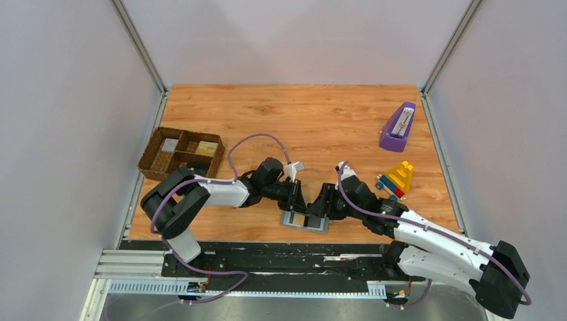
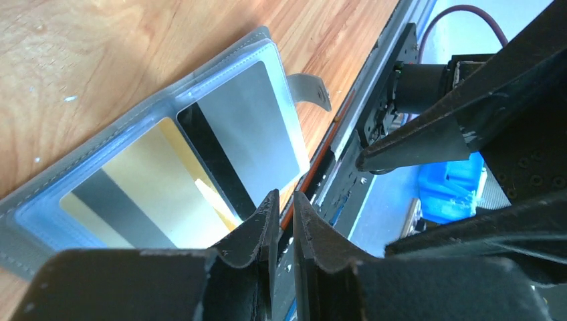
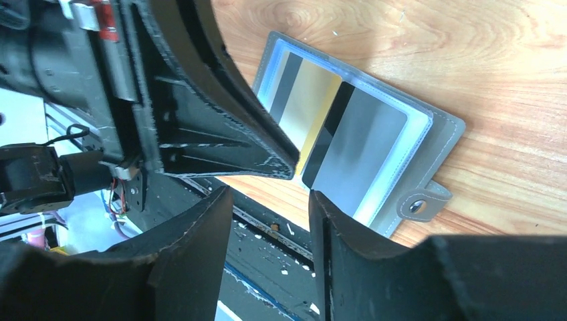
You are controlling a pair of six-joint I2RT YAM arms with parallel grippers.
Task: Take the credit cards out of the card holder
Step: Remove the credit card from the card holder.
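Observation:
The card holder (image 1: 304, 221) lies open and flat at the table's front edge, grey outside (image 3: 442, 127), pale blue inside, with its snap tab (image 3: 421, 204) sticking out. Two credit cards sit in its pockets: a gold one (image 2: 144, 190) (image 3: 311, 100) and a grey one (image 2: 253, 134) (image 3: 366, 148). My left gripper (image 2: 284, 196) (image 1: 296, 195) points down at the holder's middle near its front edge. Its jaws stand a narrow slit apart with nothing between them. My right gripper (image 3: 269, 194) (image 1: 322, 204) is open at the front edge by the grey card, with one fingertip (image 3: 319, 200) over that card's corner and nothing gripped.
A brown woven divided tray (image 1: 155, 159) stands at the back left with flat pieces in its compartments. A purple wedge-shaped object (image 1: 398, 127) and a coloured toy stack (image 1: 396, 179) are on the right. The black rail (image 1: 287, 251) runs just below the table edge.

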